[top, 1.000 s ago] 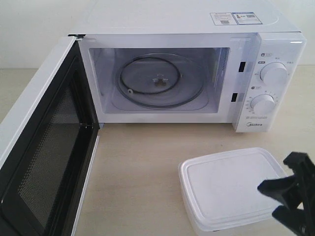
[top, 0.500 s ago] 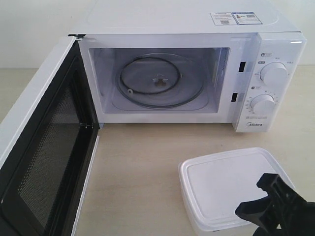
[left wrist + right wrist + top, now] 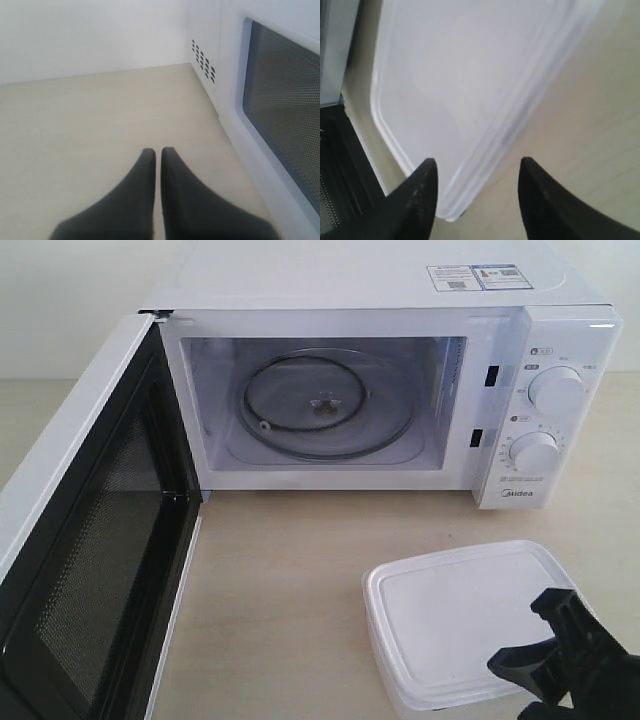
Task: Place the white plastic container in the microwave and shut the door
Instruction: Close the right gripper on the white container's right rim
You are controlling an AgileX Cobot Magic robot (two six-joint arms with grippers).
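so my right gripper point(image 3: 476, 165) just dropped in from the side onto the near corner of the white plastic container point(image 3: 450, 615), jaws wide apart, nothing pinched yet. box sits on the table point(image 3: 290, 570) before the microwave point(image 3: 380, 280), door point(image 3: 90, 540) open, so grabbing's probably next

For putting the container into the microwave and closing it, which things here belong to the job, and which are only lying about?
Belong to the job: white plastic container; microwave; its open door; right hand, open at the container's corner.

Only there: the two dials; stickers on the microwave's top; left hand, shut, outside the door.
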